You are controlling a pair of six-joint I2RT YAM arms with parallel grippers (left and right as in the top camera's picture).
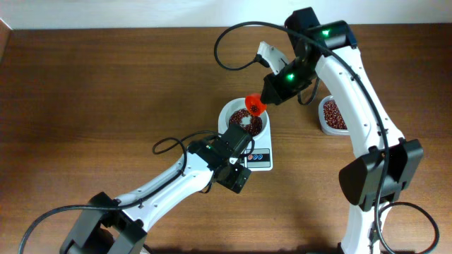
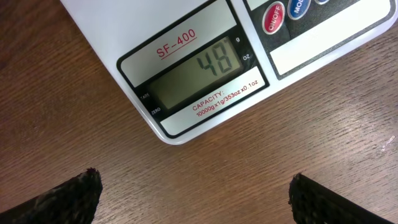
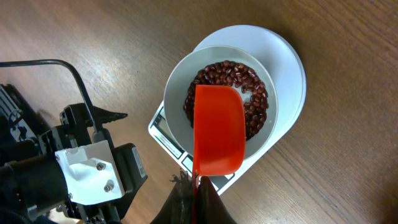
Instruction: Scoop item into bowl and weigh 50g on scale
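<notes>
The white bowl [image 3: 177, 87] stands on the white scale [image 3: 292, 68] and holds a heap of dark red-brown beans [image 3: 252, 99]. My right gripper [image 3: 196, 182] is shut on the handle of a red scoop [image 3: 217, 134]. The scoop hangs over the far half of the bowl, and no beans show on it. In the overhead view the scoop [image 1: 254, 106] is over the bowl's [image 1: 233, 113] far rim. My left gripper [image 2: 196, 190] is open and empty, low over the table just in front of the scale's display [image 2: 205, 68], which reads 48.
A clear tub [image 1: 332, 114] of the same beans stands right of the scale, behind my right arm. The left arm [image 1: 169, 180] reaches in from the lower left to the scale's front edge [image 1: 260, 161]. Cables loop over the table beside both arms.
</notes>
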